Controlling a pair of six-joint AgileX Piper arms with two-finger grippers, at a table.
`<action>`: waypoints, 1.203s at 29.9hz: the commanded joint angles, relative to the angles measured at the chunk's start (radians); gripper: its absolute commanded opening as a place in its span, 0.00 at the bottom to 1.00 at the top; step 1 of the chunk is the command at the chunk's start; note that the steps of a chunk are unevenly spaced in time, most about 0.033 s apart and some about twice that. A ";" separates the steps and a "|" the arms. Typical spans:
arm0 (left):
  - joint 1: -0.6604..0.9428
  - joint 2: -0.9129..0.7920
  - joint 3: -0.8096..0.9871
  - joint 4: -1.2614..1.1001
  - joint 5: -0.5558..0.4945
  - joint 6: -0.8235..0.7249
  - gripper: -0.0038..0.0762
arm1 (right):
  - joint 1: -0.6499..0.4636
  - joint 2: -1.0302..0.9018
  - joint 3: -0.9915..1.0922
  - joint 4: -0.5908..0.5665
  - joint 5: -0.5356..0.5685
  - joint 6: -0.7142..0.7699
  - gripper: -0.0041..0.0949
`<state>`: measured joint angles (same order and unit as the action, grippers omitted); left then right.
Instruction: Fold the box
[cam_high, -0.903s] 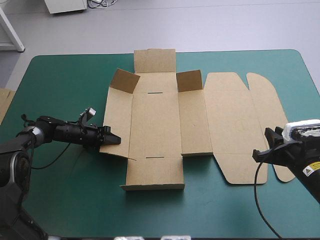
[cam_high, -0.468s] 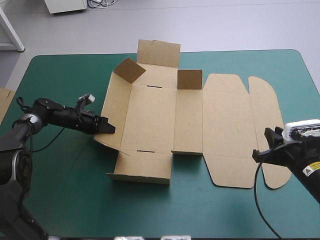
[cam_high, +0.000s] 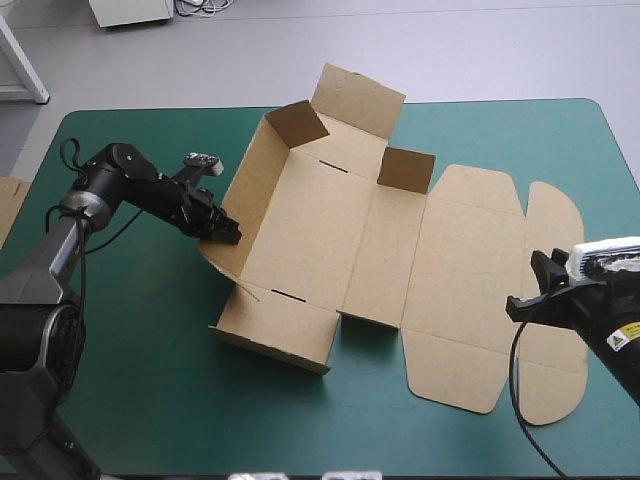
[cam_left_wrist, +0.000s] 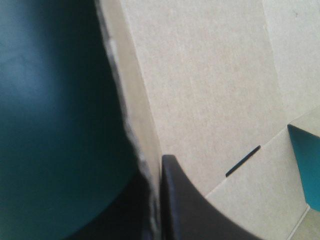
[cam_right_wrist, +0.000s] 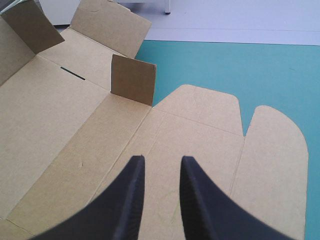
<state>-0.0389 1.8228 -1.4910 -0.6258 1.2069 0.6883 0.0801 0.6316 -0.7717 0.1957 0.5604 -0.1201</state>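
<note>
Our left end effector (cam_high: 228, 232) pinches the left wall of the brown box (cam_high: 330, 230), lying skewed on the tabletop (cam_high: 130, 390). Our right end effector (cam_right_wrist: 161, 161) hovers open over its lid (cam_high: 470, 280). Unpinned, it may skid as we pull.

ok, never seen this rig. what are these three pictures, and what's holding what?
Two robot arms work at a table with a teal-green cover. The high view looks down from above and behind them; the other two come from cameras on each wrist, looking along that arm's jaws. On the table lies a brown cardboard box, cut flat, partly folded: its left wall and some flaps stand up, the lid panels lie flat toward the right. The left jaws are shut on the raised left wall's edge. The right jaws stand open above the lid panel, holding nothing.
</note>
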 joint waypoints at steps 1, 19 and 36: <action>-0.024 -0.052 -0.117 0.010 0.093 -0.015 0.04 | -0.007 0.007 -0.035 -0.004 -0.090 -0.012 0.28; -0.344 -0.061 -0.437 0.587 0.088 -0.197 0.04 | -0.007 0.007 -0.035 -0.006 -0.121 -0.013 0.28; -0.662 -0.072 -0.474 1.219 0.066 -0.197 0.04 | -0.007 0.007 -0.031 -0.078 -0.277 -0.016 0.28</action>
<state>-0.6678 1.8148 -1.9325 0.4636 1.2466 0.4945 0.0801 0.6347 -0.7717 0.1613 0.3874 -0.1248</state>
